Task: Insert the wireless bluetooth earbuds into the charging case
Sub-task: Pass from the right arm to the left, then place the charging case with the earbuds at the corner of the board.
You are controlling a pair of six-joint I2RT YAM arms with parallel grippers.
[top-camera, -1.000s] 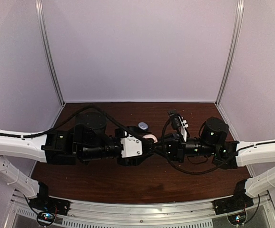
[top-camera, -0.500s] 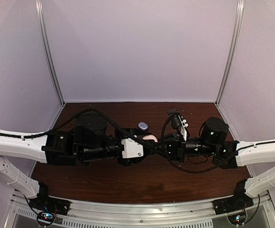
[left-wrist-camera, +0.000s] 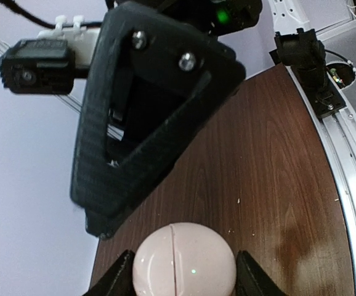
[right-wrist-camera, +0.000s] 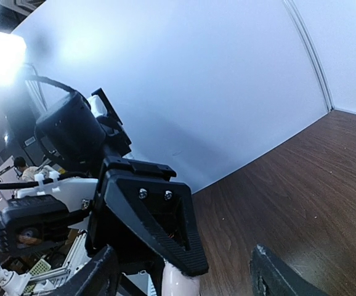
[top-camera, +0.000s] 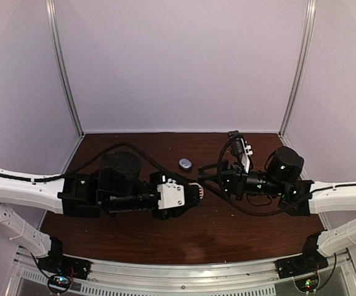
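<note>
Charging case [left-wrist-camera: 184, 258]: pale pink, round, seam closed | pinched between the fingers of left gripper [left-wrist-camera: 185, 279], over the wooden table [top-camera: 165, 234] | right gripper [right-wrist-camera: 182, 268]: spread wide, empty, facing the case, just apart | small bluish earbud-like piece [top-camera: 185, 163] lies on the table nearby | progress judged early: case unopened, no earbud seated.

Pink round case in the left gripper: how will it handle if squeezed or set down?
Probably slippery: the charging case looks smooth and glossy, and the left gripper pinches it only at its curved sides. Likely rigid: a hard shell with a thin seam, no denting visible. Set on the table, its rounded form may roll or rock.
</note>
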